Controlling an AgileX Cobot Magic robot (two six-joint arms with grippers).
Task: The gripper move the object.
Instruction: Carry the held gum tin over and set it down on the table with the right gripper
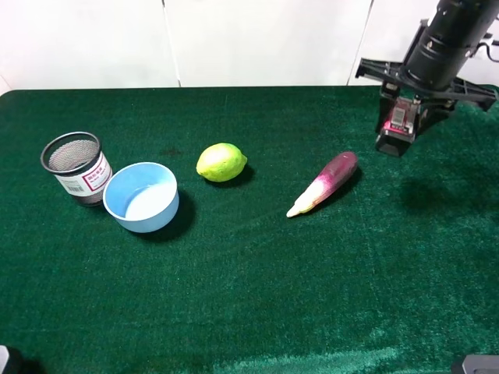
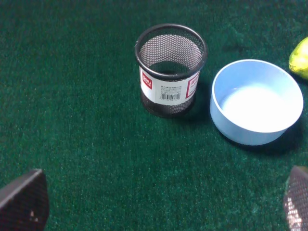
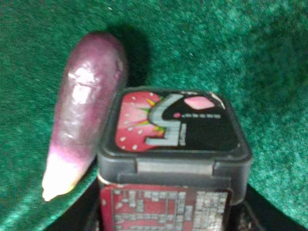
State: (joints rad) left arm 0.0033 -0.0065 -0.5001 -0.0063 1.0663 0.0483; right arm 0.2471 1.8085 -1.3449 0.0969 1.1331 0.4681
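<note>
Closest in, the black box (image 3: 173, 144) sits clamped in the right gripper (image 1: 398, 128), held off the green cloth (image 1: 257, 296) just beyond the purple end of the eggplant (image 1: 326, 183). Well away from the eggplant, the left gripper (image 2: 159, 204) has its fingers spread wide apart.
</note>
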